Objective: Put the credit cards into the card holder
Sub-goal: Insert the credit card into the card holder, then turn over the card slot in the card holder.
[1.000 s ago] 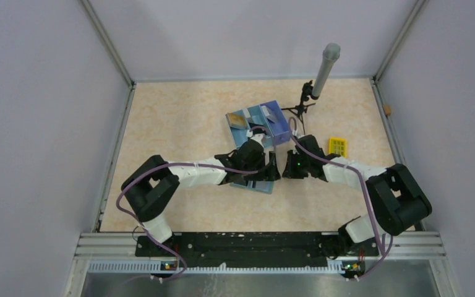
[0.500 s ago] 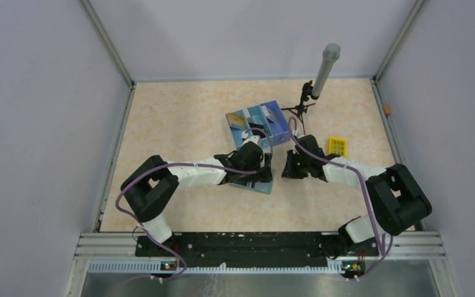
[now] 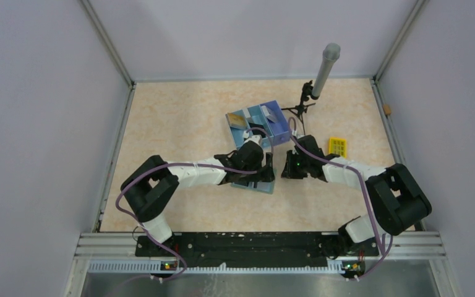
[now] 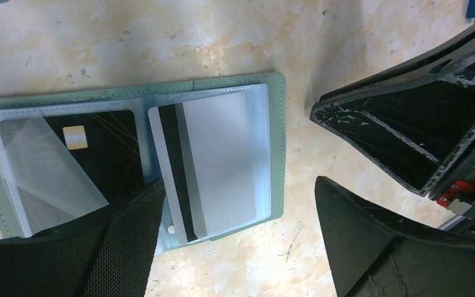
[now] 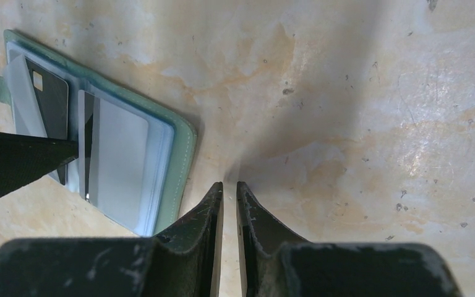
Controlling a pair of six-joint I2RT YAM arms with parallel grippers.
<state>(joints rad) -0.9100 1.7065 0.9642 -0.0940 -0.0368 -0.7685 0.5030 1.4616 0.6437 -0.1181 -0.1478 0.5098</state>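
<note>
The card holder (image 4: pixel 276 142) lies open on the table, grey-green outside, light blue inside. Its left panel holds a black card (image 4: pixel 108 148) under a loose clear flap. A silver card (image 4: pixel 213 161) with a black stripe sits in the right panel, its striped edge showing. My left gripper (image 4: pixel 240 182) is open and empty, low over the holder's near edge. My right gripper (image 5: pixel 229 185) is shut and empty, its tip on the table just right of the holder (image 5: pixel 182 154). In the top view the left gripper is over the holder (image 3: pixel 253 184) and the right one beside it.
A blue three-compartment tray (image 3: pixel 260 120) with small items stands just behind the grippers. A yellow flat item (image 3: pixel 337 146) lies to the right. A grey pole on a small tripod (image 3: pixel 321 74) stands at the back. Walls enclose the table.
My left gripper has drawn back slightly to the left over the holder. My right arm has barely moved.
</note>
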